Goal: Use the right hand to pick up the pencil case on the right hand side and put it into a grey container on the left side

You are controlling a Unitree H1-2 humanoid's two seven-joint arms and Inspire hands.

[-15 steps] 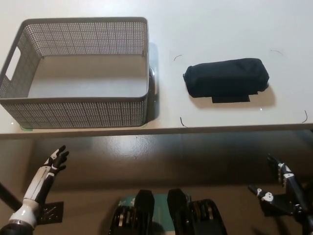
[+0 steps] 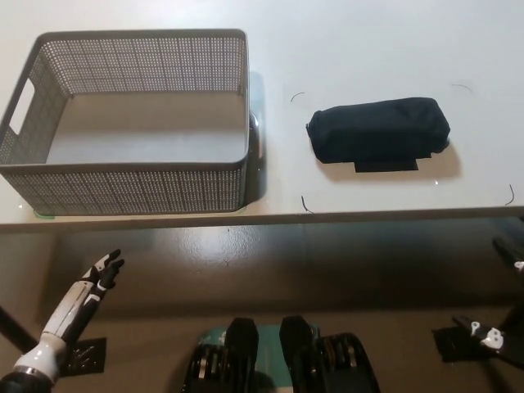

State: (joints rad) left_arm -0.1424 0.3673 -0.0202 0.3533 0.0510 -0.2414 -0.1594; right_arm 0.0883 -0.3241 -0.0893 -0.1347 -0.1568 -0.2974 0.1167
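Reaching has begun: the black right hand [image 2: 509,254] shows only as a sliver at the picture's right edge, below the front edge of the white table [image 2: 368,49], and I cannot tell whether its fingers are apart or together. The white left hand [image 2: 103,268] rests low at the left, below the table, fingers apart and holding nothing. The pencil case [image 2: 378,129], a dark, soft fabric roll with rounded ends and a flat tab at its front side, lies toward the table's right edge, untouched. The grey container [image 2: 131,176], a rigid perforated rectangular basket with a cut-out handle, stands empty at the left edge. Next, I judge, the right hand must rise over the table edge and close across the case's width.
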